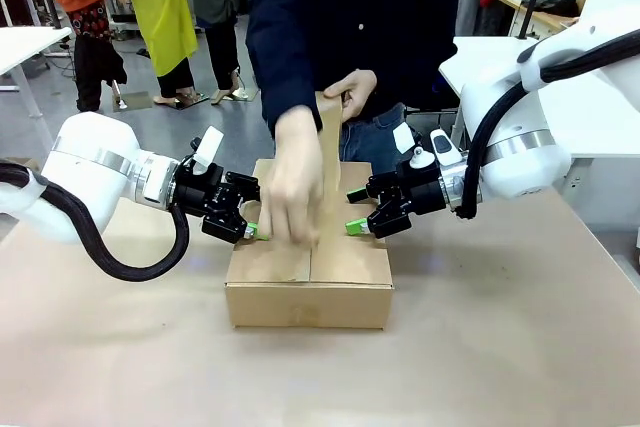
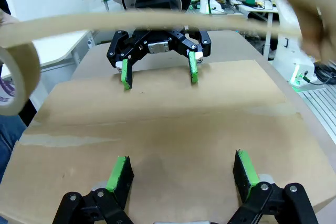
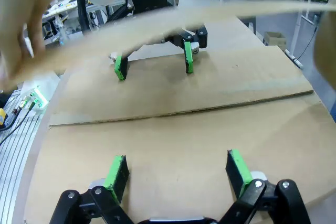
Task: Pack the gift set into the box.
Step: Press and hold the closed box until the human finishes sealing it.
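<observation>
Brown paper-covered table [image 1: 520,347], busy workshop.

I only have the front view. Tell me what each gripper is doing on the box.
Observer: In the left wrist view, the left gripper is open. Both pads appear to rest on the box top flap, and it grips nothing.
Operator: Now the right one.
Observer: In the right wrist view, the right gripper is open too. Its pads are on its own flap, short of the seam.
Operator: Report where the tape comes from.
Observer: In the left wrist view, the tape strip runs from a roll at the picture's left edge, stretched above the box.
</observation>
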Tool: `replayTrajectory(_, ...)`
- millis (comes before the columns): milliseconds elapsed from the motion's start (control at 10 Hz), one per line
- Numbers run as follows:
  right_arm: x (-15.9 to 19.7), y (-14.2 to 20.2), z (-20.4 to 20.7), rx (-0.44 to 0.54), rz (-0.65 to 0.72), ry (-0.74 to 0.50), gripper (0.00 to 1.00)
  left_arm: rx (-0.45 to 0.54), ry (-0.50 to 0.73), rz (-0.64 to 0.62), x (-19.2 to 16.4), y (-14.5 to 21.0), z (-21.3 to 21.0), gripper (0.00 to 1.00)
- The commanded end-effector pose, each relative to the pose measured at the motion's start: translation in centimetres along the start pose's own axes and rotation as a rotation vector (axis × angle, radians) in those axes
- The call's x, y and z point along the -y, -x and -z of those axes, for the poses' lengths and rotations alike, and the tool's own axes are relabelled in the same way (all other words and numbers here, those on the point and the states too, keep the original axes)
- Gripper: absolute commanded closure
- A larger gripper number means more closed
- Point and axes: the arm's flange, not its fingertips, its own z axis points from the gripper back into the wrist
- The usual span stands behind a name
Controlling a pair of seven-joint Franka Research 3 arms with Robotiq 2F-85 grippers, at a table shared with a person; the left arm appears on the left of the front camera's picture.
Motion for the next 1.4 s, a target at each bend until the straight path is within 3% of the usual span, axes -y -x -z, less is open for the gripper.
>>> replayTrajectory(0, -0.1, 0.28, 0.02, 0.001, 0.002, 0.007, 0.0, 0.001, 0.006, 0.007, 0.22, 0.17, 0.11, 0.0)
replayTrajectory(1300, -0.1, 0.28, 0.02, 0.001, 0.002, 0.007, 0.0, 0.001, 0.006, 0.007, 0.22, 0.17, 0.11, 0.0)
